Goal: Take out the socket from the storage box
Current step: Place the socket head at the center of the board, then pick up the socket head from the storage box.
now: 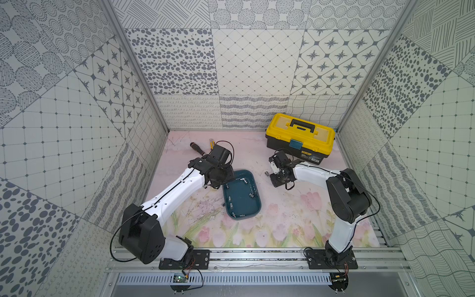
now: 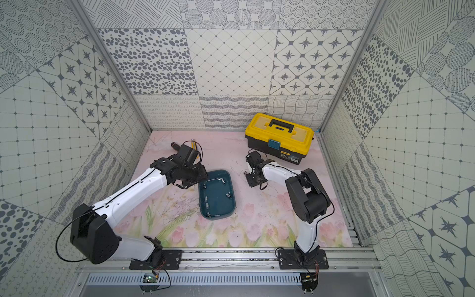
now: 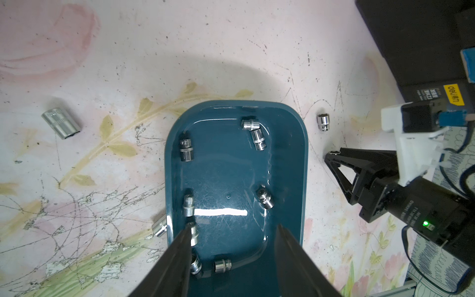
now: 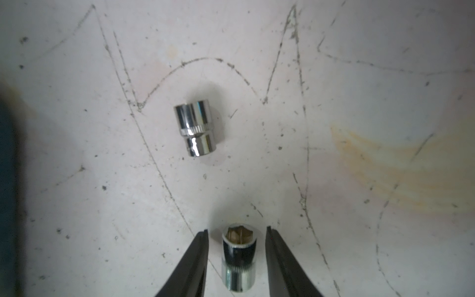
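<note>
Scuffed floral mat (image 1: 282, 218) under both arms. My right gripper (image 4: 236, 229) stands spread around a socket (image 4: 239, 259) resting on the mat outside the storage box (image 3: 226, 174), a gap on either side. My left gripper (image 3: 234, 226) hangs spread over the box, one finger (image 3: 177, 262) half-hiding another socket (image 3: 195, 236). Both top views leave the fingertips hard to make out.

Far to my right, a yellow-lidded black toolbox (image 1: 300, 137) sits shut on the scratched, flowered surface (image 1: 282, 226). Far left lies a black-handled tool (image 1: 195, 148), a small yellow tool (image 1: 211, 143) just beside it.
</note>
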`<act>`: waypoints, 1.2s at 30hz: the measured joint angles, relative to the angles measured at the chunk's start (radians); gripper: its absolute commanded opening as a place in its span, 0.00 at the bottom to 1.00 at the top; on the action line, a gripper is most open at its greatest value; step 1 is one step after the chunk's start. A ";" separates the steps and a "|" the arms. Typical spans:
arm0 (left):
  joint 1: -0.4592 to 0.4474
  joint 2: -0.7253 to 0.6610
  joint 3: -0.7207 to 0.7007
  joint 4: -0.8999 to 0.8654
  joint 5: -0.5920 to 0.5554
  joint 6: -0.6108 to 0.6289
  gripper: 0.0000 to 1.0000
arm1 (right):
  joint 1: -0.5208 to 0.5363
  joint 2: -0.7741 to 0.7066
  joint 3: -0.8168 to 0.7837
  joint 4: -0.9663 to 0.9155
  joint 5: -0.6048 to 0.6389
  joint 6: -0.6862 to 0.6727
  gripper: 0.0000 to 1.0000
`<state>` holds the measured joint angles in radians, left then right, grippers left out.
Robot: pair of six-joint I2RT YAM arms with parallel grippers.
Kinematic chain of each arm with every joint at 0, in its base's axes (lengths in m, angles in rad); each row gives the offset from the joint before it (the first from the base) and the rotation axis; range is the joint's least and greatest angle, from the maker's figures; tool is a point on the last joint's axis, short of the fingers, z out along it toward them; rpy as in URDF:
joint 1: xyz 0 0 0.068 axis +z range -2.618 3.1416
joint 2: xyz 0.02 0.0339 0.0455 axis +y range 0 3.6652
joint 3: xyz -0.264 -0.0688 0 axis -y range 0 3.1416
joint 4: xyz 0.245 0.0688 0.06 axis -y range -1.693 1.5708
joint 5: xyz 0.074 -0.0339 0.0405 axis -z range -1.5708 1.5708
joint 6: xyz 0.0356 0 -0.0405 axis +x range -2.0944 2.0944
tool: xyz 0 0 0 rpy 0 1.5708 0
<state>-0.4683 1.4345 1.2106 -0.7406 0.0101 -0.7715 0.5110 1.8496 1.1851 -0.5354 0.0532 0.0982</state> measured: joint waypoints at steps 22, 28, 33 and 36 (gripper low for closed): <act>-0.241 0.264 0.057 0.050 -0.020 -0.019 0.56 | -0.058 -0.343 -0.105 -0.043 -0.080 0.027 0.46; -0.248 0.347 0.055 0.093 -0.025 -0.040 0.55 | -0.069 -0.369 -0.141 -0.045 -0.105 0.030 0.46; -0.256 0.393 0.043 0.123 -0.025 -0.083 0.55 | -0.079 -0.372 -0.158 -0.044 -0.114 0.030 0.46; -0.263 0.415 0.037 0.140 -0.025 -0.112 0.55 | -0.082 -0.372 -0.164 -0.043 -0.121 0.031 0.46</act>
<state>-0.7311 1.8500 1.2480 -0.6003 -0.0147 -0.8837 0.4294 1.4776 1.0206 -0.5785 -0.0673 0.1287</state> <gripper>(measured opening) 0.552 0.458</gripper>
